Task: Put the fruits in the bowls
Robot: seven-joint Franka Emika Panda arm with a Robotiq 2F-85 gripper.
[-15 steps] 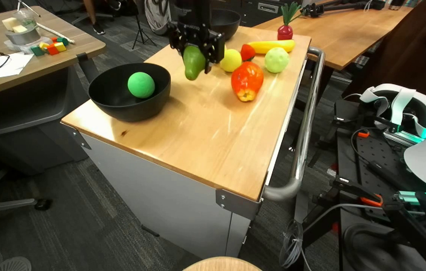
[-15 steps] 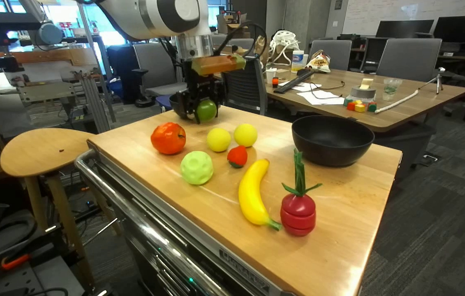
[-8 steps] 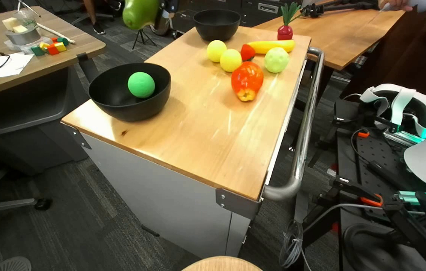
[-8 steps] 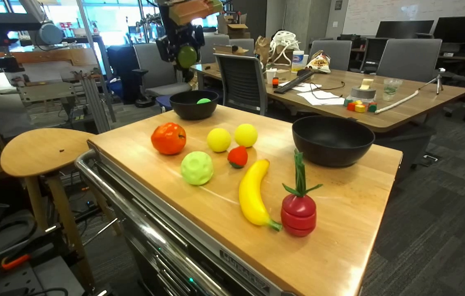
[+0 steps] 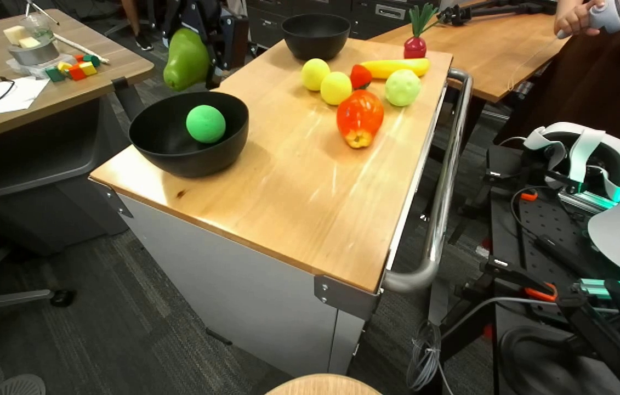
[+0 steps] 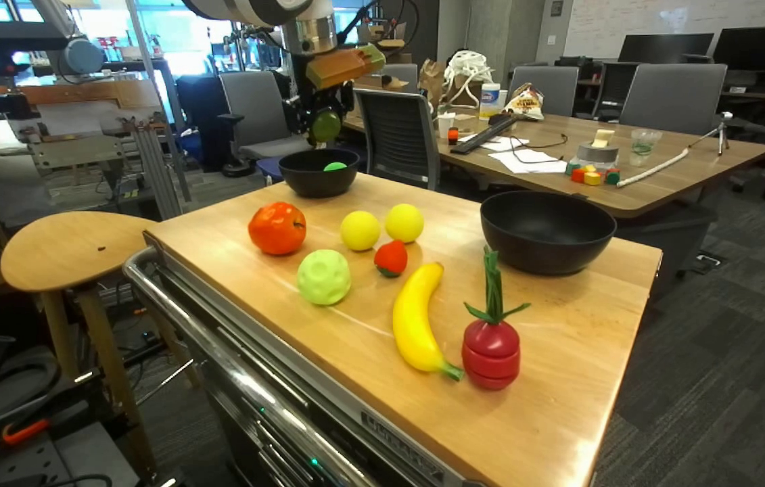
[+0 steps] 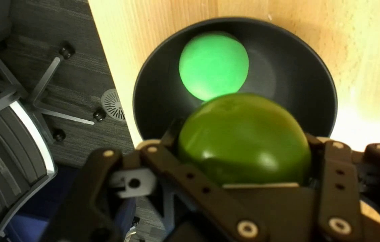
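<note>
The glossy green pear-shaped fruit — probably light, stiff and slippery, best held across its thick middle — is clasped in the black gripper above a round matte-black bowl.

I'm watching a glossy green pear-shaped fruit hanging above a round matte-black bowl, bright-green ball resting inside. Second round black bowl standing well apart. Lying loose: two yellow balls, red strawberry, pale-green dimpled ball, orange-red fruit, curved yellow banana.
</note>
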